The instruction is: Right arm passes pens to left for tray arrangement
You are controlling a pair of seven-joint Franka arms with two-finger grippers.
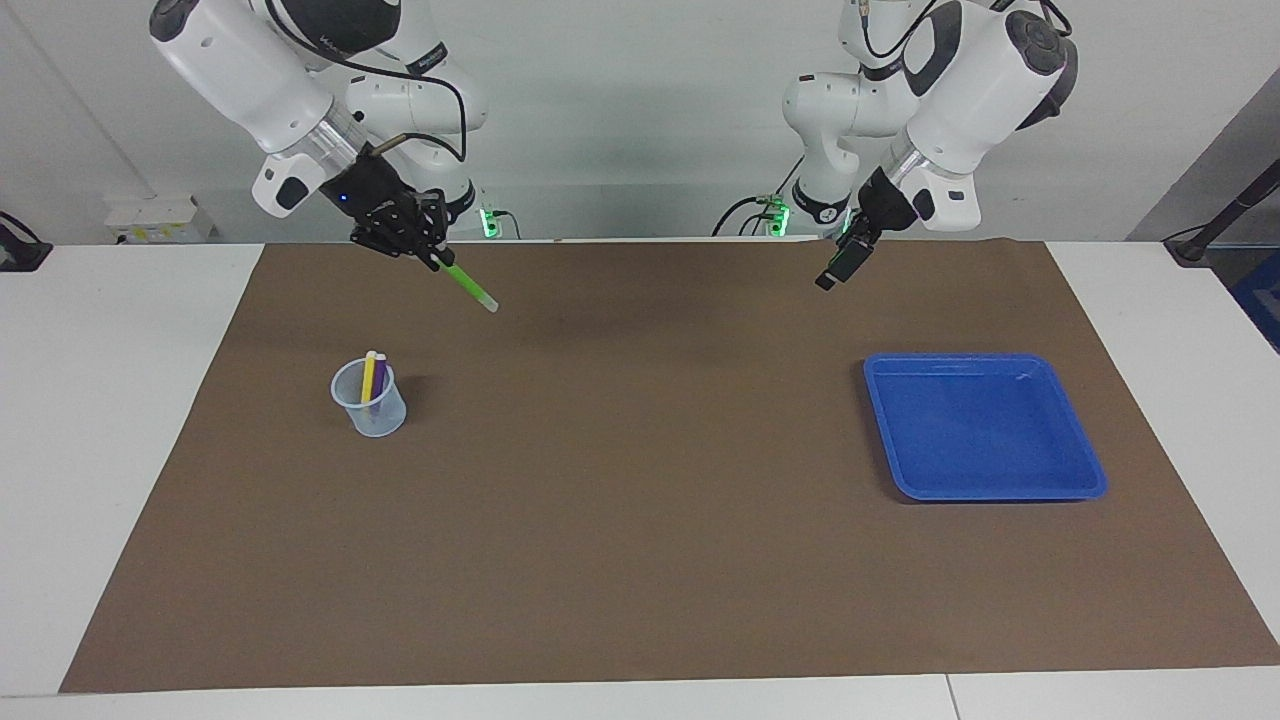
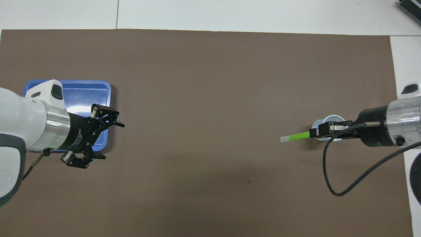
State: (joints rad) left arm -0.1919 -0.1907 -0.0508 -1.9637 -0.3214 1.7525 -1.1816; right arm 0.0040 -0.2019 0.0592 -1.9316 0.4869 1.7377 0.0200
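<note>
- Facing view: right gripper (image 1: 437,258) is raised over the brown mat (image 1: 640,560), clamped on the green pen (image 1: 468,285), which slants down with its pale cap outermost.
- Yellow pen (image 1: 368,376) and purple pen (image 1: 377,384) stand in the translucent cup (image 1: 370,405) on the mat, toward the right arm's end of the tabletop (image 1: 120,420).
- Left gripper (image 2: 98,136) hangs with fingers spread wide, holding nothing, over the edge of the blue tray (image 1: 985,425).
- Tray holds no pens.

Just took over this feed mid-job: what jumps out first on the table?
The right gripper, up in the air, is shut on the green pen, cap pointing toward mid-table. The cup holds the yellow pen and purple pen. The left gripper waits open over the blue tray.
</note>
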